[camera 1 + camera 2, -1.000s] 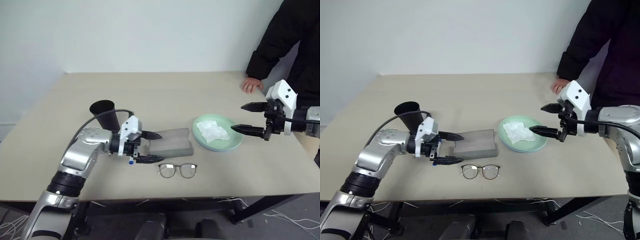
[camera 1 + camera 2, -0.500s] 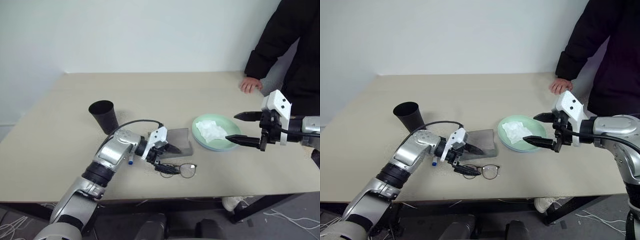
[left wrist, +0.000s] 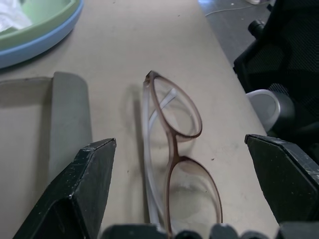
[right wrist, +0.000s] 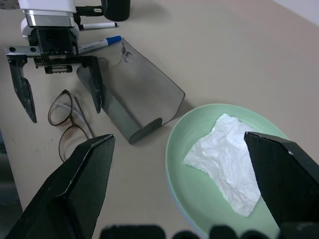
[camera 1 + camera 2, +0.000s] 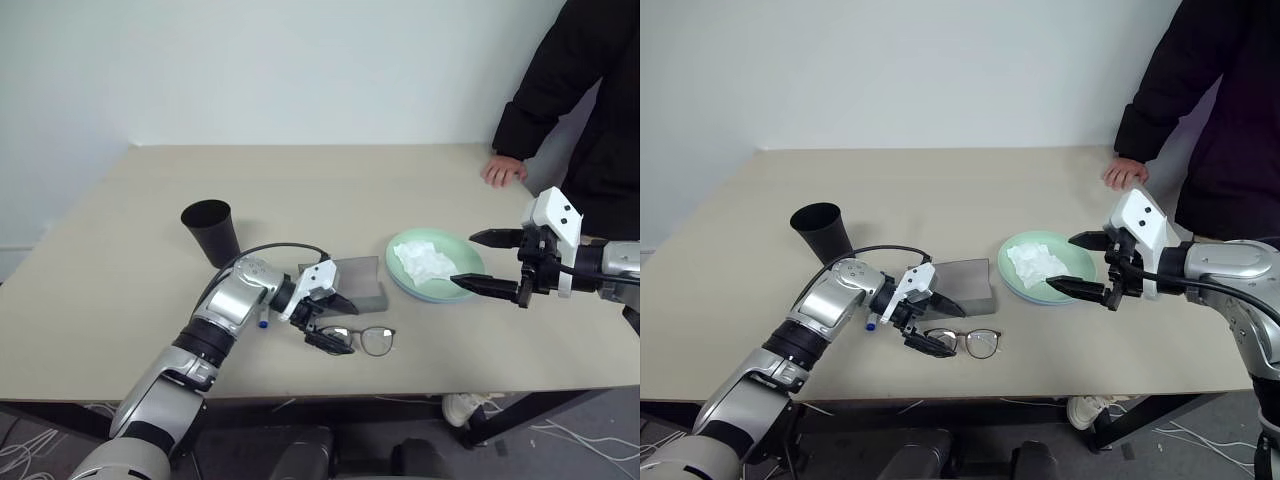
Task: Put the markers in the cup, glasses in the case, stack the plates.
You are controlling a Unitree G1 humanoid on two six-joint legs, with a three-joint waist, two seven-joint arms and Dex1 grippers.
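Glasses (image 5: 360, 340) before case (image 5: 355, 283); plates (image 5: 436, 266) right; cup (image 5: 211, 231) left.

A beige table (image 5: 330, 190) stood against a plain white wall (image 5: 300, 70); cables (image 5: 575, 435) lay on the grey floor (image 5: 590, 455) beneath.

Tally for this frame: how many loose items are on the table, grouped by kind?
Round shallow plates: 2, light green stacked on light blue
Slim white marker pens: 2, black-capped, blue-capped
Small black cylindrical cup: 1
Thin dark-framed glasses: 1
Grey felt-like case: 1
Crumpled white tissue: 1
Total: 8
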